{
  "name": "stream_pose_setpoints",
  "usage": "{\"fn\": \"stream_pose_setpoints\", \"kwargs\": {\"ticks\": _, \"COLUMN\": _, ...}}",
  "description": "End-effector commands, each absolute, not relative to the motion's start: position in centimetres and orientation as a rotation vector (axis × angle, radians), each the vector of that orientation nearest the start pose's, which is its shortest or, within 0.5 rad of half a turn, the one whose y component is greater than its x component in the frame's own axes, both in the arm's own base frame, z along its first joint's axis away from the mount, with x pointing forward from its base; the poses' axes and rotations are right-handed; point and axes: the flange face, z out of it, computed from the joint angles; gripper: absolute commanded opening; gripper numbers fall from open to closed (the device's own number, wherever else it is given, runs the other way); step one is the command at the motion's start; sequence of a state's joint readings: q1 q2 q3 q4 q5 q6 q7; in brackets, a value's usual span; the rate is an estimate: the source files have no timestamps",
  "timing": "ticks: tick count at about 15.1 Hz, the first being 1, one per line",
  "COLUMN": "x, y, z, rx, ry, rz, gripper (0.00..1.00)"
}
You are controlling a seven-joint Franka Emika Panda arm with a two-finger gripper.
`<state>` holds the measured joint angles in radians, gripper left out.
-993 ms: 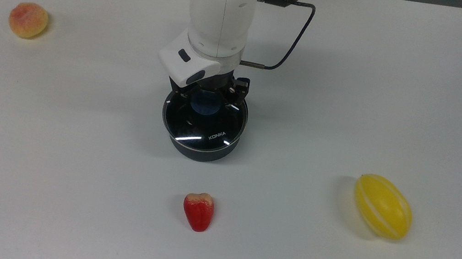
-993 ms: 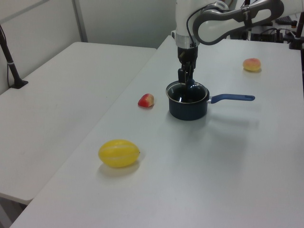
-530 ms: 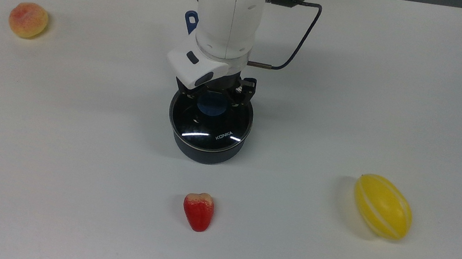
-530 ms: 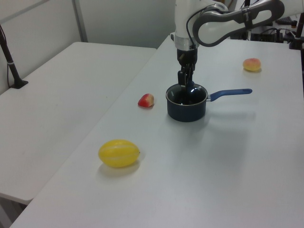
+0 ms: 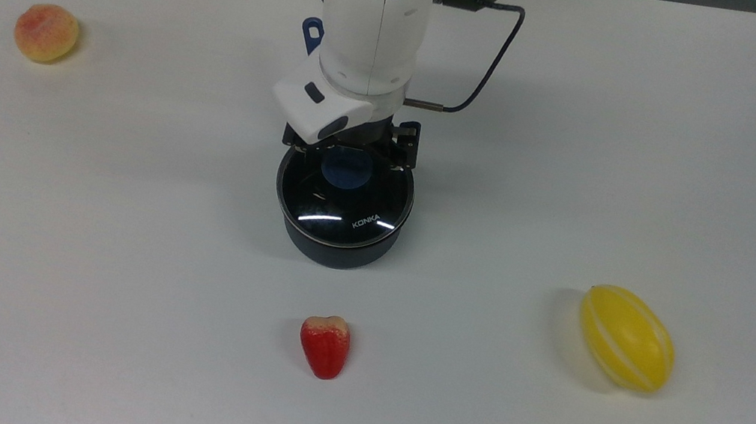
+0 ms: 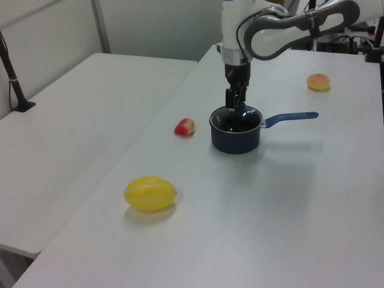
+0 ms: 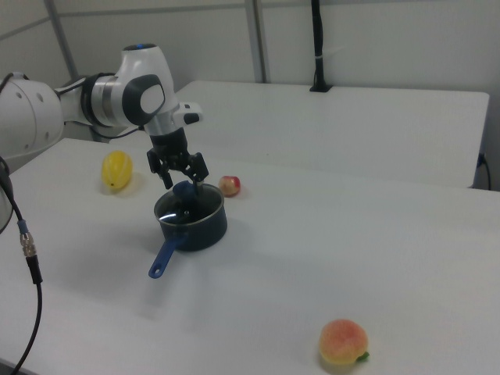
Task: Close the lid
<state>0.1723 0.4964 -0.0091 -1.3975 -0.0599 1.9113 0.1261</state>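
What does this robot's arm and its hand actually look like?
The arm is made of rounded, glossy white segments with dark grey joints and a glowing blue light on top. A thin black cable loops from it to a small metal plug. Its hand is black, with two short fingers.

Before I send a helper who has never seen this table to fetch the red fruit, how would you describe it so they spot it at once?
On the white table, find the dark pot under the arm. In the top view the red fruit lies just below the pot, apart from it. It is the only red, tapered piece; the melon is yellow, the peach orange-pink.
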Motion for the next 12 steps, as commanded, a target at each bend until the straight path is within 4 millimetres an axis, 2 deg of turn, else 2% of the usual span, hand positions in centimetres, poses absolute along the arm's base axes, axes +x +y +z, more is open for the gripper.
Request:
{"fn": "stream_pose_setpoints", "kwargs": {"ticks": 1, "x": 66.5, "y": 10.6, "z": 47.5, "rx": -3.190, "ry": -0.060, "rz": -0.112, "gripper": 1.00}}
{"fn": "stream_pose_setpoints", "kwargs": {"ticks": 4, "x": 62.9, "y": 8.4, "z": 53.6, "rx": -3.189, "ry": -0.007, "rz": -0.108, "gripper": 1.00}}
{"fn": "stream_pose_setpoints", "kwargs": {"ticks": 5, "x": 61.4, "y": 7.2, "z": 56.2, "rx": -3.167, "ry": 0.032, "rz": -0.094, "gripper": 1.00}}
{"fn": "stream_pose_setpoints", "kwargs": {"ticks": 7, "x": 59.3, "y": 6.0, "z": 59.6, "rx": -3.125, "ry": 0.075, "rz": -0.087, "gripper": 1.00}}
{"fn": "stream_pose_setpoints", "kwargs": {"ticks": 9, "x": 56.1, "y": 4.7, "z": 63.5, "rx": -3.082, "ry": 0.114, "rz": -0.069, "gripper": 1.00}}
{"fn": "stream_pose_setpoints", "kwargs": {"ticks": 12, "x": 54.3, "y": 4.7, "z": 65.4, "rx": -3.071, "ry": 0.110, "rz": -0.060, "gripper": 1.00}}
